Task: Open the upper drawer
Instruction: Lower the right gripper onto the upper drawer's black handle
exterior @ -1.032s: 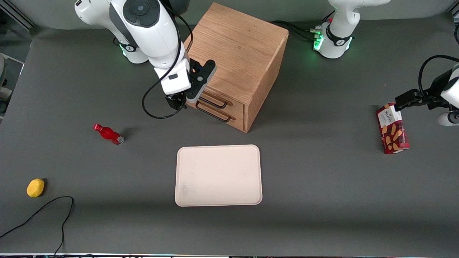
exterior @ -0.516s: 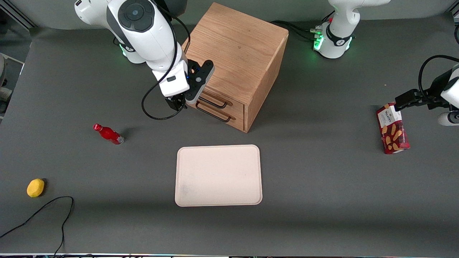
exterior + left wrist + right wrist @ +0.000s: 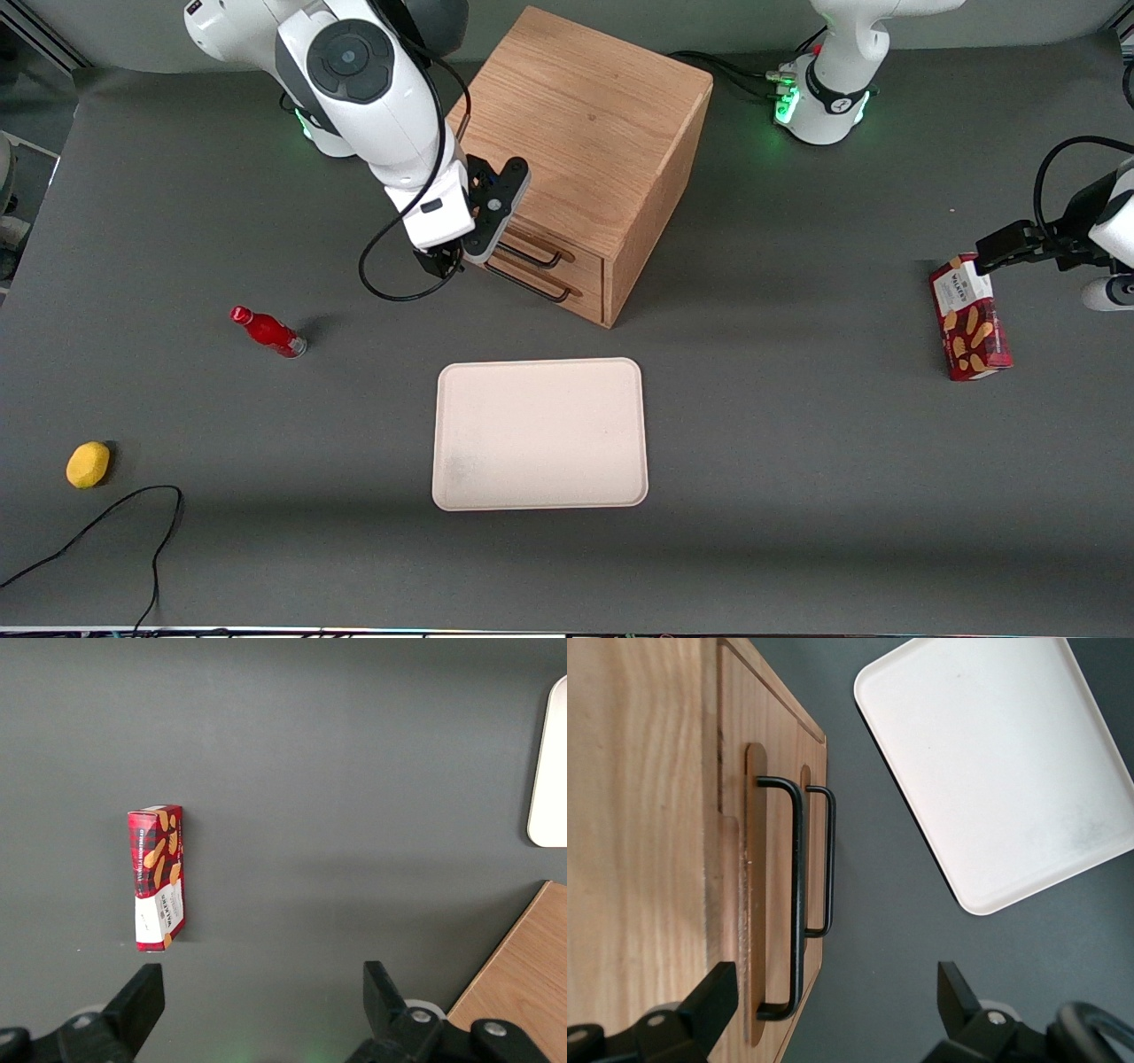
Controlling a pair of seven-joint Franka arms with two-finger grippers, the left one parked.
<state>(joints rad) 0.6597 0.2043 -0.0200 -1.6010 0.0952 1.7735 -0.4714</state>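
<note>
Grey table [image 3: 797, 496]; cabinet [image 3: 585, 159], tray [image 3: 540, 434], bottle [image 3: 267, 331], lemon [image 3: 88, 464], box [image 3: 969, 330].

Even, diffuse overhead light; my tool [image 3: 440, 262] hangs beside the cabinet [image 3: 585, 133], which casts a soft shadow on the counter [image 3: 797, 443] toward the parked arm's end; all views sharp, glare-free

My gripper [image 3: 440, 261] hid one end of the upper drawer [image 3: 540, 251]; its handle [image 3: 793, 904] stayed visible between my spread fingers [image 3: 713, 1001].
</note>
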